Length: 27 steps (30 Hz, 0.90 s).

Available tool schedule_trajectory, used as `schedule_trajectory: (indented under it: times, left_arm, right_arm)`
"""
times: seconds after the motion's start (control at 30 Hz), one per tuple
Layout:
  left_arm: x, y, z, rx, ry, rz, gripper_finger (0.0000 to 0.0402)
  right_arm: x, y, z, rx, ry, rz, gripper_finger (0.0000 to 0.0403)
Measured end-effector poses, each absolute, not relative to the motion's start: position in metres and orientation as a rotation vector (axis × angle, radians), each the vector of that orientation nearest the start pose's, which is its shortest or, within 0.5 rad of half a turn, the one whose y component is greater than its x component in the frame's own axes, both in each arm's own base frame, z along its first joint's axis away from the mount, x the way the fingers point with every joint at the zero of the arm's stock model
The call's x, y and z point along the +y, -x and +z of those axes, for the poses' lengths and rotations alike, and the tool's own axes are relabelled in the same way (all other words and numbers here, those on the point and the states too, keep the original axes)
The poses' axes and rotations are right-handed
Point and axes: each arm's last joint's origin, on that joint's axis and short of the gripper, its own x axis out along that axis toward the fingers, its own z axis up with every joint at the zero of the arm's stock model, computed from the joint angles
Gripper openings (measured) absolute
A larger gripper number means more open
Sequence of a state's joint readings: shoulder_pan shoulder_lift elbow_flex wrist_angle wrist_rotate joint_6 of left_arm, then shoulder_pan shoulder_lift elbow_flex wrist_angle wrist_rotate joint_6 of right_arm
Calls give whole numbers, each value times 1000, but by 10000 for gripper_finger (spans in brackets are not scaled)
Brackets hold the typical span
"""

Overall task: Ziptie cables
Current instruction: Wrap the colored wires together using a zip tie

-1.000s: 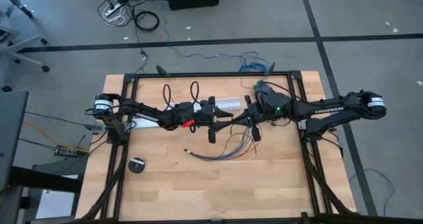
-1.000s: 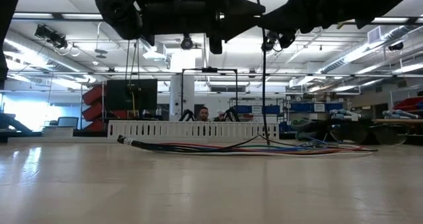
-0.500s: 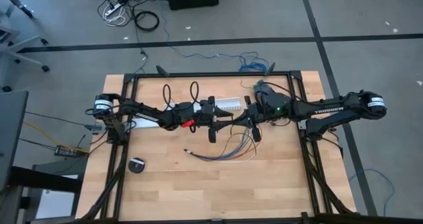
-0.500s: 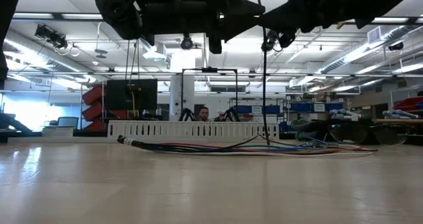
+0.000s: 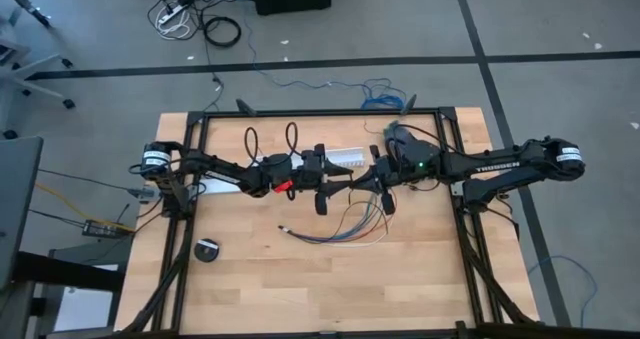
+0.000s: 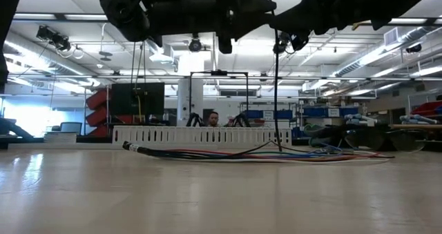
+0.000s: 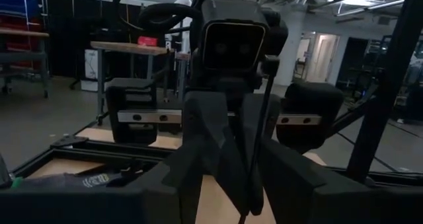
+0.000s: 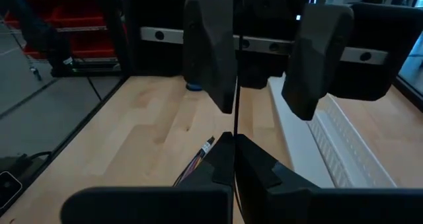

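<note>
We note one thin straight black plastic ziptie [image 8: 235, 65] upright between two grippers above table centre. Right gripper [image 8: 232, 159] clamped on ziptie; left gripper [image 7: 232, 184] half parted around strip, grasp unconfirmed. One bunch thin grey, blue, purple, orange cables [image 5: 345, 226] on wooden table [image 5: 300, 279] below. One white slotted channel [image 6: 193, 135]. "TROSSEN" legible on right arm [image 5: 495, 165].

right gripper [image 7: 228, 164] faces left wrist
</note>
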State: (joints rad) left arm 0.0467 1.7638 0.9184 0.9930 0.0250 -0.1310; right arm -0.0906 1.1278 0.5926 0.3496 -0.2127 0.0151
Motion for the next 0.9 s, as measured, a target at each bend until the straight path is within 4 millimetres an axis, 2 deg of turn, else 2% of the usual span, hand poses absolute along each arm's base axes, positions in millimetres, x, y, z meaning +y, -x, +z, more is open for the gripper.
schedule_trajectory:
  times: [0.1, 0.23, 0.5, 0.63, 0.9]
  left_arm:
    - [17, -373, 233, -148, 97, 14, 98]
    - [17, -373, 234, -160, 73, 9, 14]
    - [17, -373, 235, -166, 50, 13, 1]
    - [17, -373, 235, -167, 45, 17, 1]
    - [23, -373, 232, -136, -1, 76, 0]
  right_arm:
    - [-16, -242, 251, 184, -43, 120, 0]
    - [-16, -242, 252, 174, -41, 116, 1]
    - [-18, -242, 252, 168, -26, 109, 14]
    - [-18, -242, 253, 158, -31, 116, 33]
    - [-23, -241, 257, 136, -74, 88, 148]
